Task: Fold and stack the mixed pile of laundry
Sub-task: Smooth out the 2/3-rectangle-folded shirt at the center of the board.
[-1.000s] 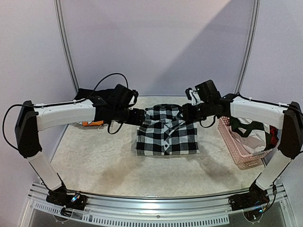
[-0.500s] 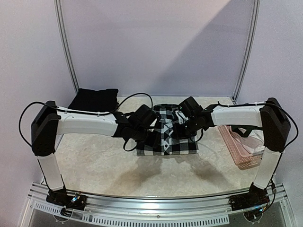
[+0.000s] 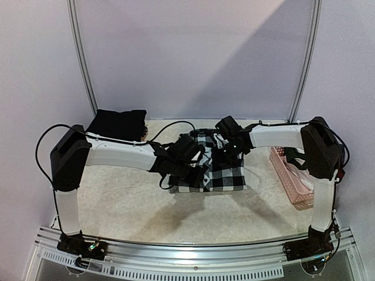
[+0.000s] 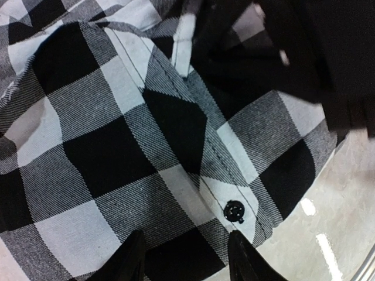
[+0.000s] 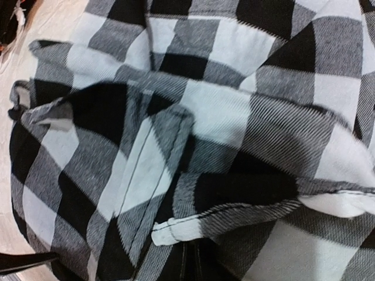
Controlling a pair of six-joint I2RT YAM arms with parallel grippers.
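A black-and-white checked woven garment [image 5: 234,117] fills the frame in rumpled, overlapping folds. The right gripper [image 5: 190,263] pinches a stitched hem with its dark fingers together. A pale textured tabletop [image 5: 53,23] shows far left.

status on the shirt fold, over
Left gripper apart on checked shirt, grip unclear. Right gripper pinched shut on its fold. Pink basket apart, at right.

A lab-style robot booth: plain lilac walls [image 3: 193,52], metal frame poles [image 3: 82,58], aluminium rail [image 3: 193,257] along the surface's [image 3: 129,205] near edge.
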